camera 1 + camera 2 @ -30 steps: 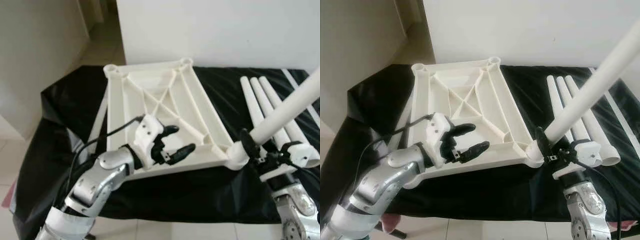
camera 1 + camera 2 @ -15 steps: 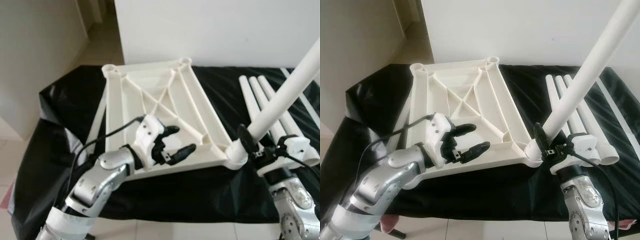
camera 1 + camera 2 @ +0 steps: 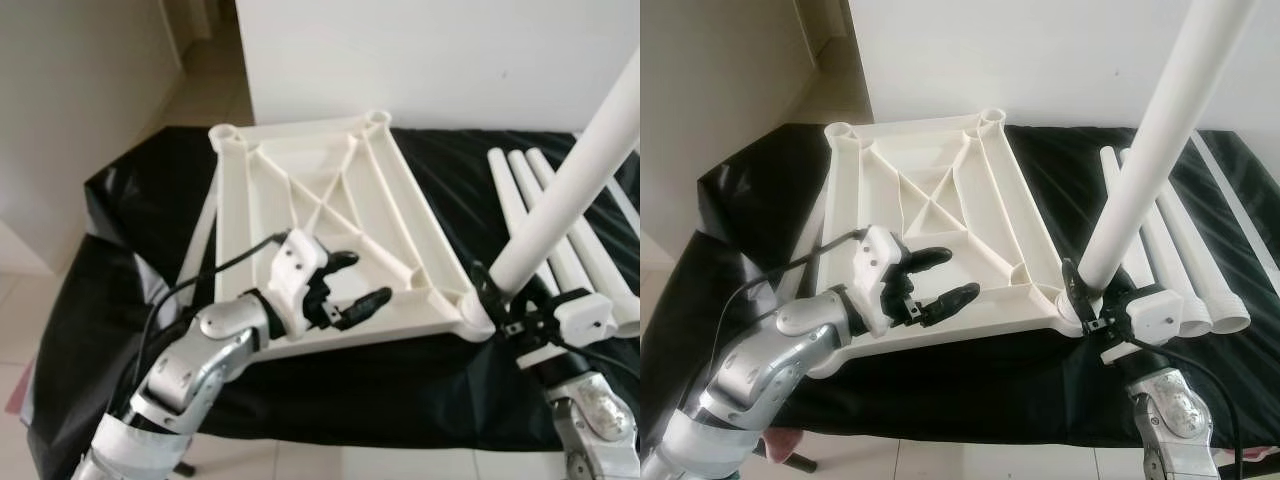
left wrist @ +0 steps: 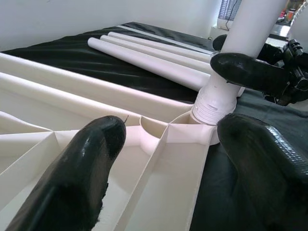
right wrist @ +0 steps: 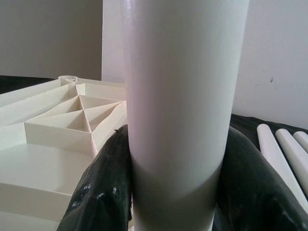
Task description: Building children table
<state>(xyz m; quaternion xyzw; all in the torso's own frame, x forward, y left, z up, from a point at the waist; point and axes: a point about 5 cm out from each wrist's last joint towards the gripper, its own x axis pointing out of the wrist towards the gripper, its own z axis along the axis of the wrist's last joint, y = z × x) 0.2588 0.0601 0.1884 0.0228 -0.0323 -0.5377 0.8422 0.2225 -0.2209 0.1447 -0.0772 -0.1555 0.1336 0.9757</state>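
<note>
Right wrist view has the right gripper (image 5: 175,192) pinching a white table leg (image 5: 183,96), one black finger pressed on each side of the tube. In the eye views that leg (image 3: 1145,150) rises steeply from the near right corner socket of the upturned white tabletop (image 3: 930,215), its lower end seated in the socket, and the tube crosses in front of the loose parts behind it. The left gripper (image 3: 345,285) hovers over the near edge of the tabletop with its jaws spread, holding nothing; through the left wrist view the fingers (image 4: 77,163) frame the ribbed underside and the socket with the leg in it. The tabletop lies underside up on a table covered in black cloth (image 3: 130,210). Three spare legs (image 3: 1170,250) lie side by side on the cloth to the right of the tabletop, just behind the right gripper. A white wall (image 3: 450,50) stands behind the table, and tiled floor (image 3: 30,320) shows at the left.
</note>
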